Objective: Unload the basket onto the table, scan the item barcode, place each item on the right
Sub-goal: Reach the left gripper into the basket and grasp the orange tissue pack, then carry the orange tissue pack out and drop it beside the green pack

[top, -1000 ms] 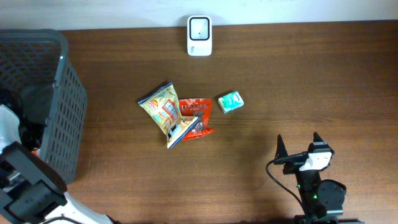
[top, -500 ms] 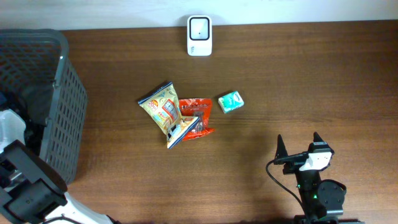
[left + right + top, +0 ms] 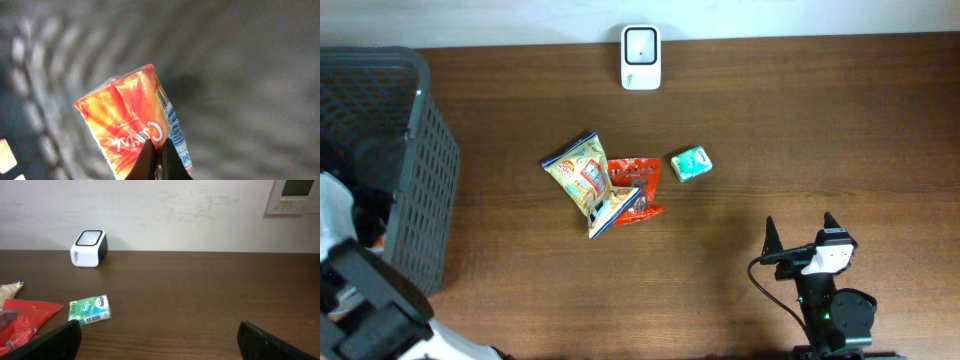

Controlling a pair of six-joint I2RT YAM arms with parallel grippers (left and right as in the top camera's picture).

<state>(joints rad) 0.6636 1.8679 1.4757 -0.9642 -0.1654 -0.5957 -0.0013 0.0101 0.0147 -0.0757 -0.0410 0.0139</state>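
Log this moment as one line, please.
left gripper: shut on orange glossy snack packet, inside grey mesh basket | right gripper: open, empty | white box scanner: far table edge

left tool (image 3: pixel 158 149): fingers pinched together | right tool (image 3: pixel 159 336): jaws spread wide, level, low

The left end effector (image 3: pixel 157 150) pinches an orange packet (image 3: pixel 131 120) before what seems a blurred grey mesh (image 3: pixel 260 75).

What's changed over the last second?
The left pincer has shut on the orange packet inside the basket, and the left arm slid slightly up the overhead view. The right pincer, open, and the snack bags, tissue pack and scanner stayed put.
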